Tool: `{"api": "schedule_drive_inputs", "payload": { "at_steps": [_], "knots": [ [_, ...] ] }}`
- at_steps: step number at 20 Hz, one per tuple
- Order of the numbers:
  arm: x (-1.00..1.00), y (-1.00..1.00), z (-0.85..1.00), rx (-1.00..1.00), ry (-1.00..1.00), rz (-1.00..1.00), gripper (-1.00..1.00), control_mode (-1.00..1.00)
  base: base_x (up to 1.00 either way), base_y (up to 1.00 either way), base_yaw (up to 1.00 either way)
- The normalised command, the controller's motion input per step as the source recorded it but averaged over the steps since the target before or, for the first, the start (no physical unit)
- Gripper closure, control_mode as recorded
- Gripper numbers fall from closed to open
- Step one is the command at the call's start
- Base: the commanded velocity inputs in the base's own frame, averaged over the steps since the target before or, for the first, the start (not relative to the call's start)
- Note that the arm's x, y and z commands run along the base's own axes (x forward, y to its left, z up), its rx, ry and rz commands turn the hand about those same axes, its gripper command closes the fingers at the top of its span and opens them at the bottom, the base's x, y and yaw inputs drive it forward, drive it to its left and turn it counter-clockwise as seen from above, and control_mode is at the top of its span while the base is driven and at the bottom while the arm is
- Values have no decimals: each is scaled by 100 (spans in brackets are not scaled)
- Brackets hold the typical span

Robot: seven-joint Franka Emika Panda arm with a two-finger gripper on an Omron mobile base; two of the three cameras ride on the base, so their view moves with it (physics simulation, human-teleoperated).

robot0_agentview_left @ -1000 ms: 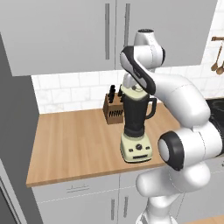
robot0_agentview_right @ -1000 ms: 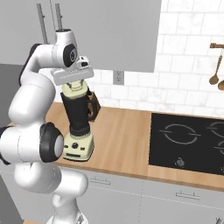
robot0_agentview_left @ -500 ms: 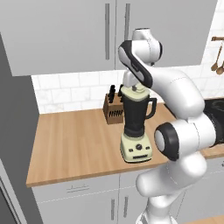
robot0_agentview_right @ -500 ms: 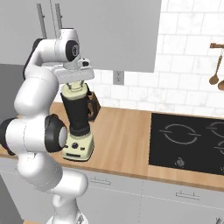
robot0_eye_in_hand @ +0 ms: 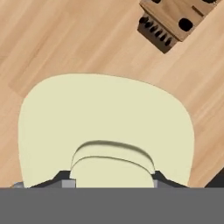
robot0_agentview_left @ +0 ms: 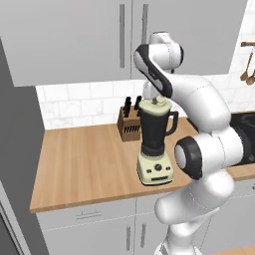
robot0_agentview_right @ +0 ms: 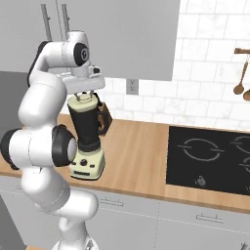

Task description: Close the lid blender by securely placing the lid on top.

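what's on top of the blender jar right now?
The cream lid sits on the blender, the gripper shut on its knob. Jar rim and contents are covered.

Since the earlier frames the upper arm has barely moved: shoulder and elbow still sit in about the same place. End effector (robot0_agentview_right: 85, 94) remains clamped on the lid (robot0_agentview_right: 84, 101), which has settled on the blender (robot0_agentview_right: 88, 139) jar's rim.

Place: a home kitchen, rendered.
Signs: wooden counter (robot0_agentview_left: 84, 164), black cooktop (robot0_agentview_right: 210, 158), grey cabinets (robot0_agentview_left: 99, 40), white tiled wall (robot0_agentview_right: 205, 73), knife block (robot0_agentview_left: 130, 124), hanging wooden spoons (robot0_agentview_right: 240, 83).
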Motion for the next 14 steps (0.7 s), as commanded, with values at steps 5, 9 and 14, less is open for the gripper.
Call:
{"api": "schedule_drive_inputs", "payload": {
  "at_steps": [5, 9, 14],
  "knots": [
    [-32, 0, -38, 0, -4, 34, 100, -100, 0, 0, 0],
    [-1, 6, -27, 0, 0, 34, 100, -100, 0, 0, 0],
    [-25, 0, -32, 0, -2, 24, -100, -100, 0, 0, 0]
  ]
}}
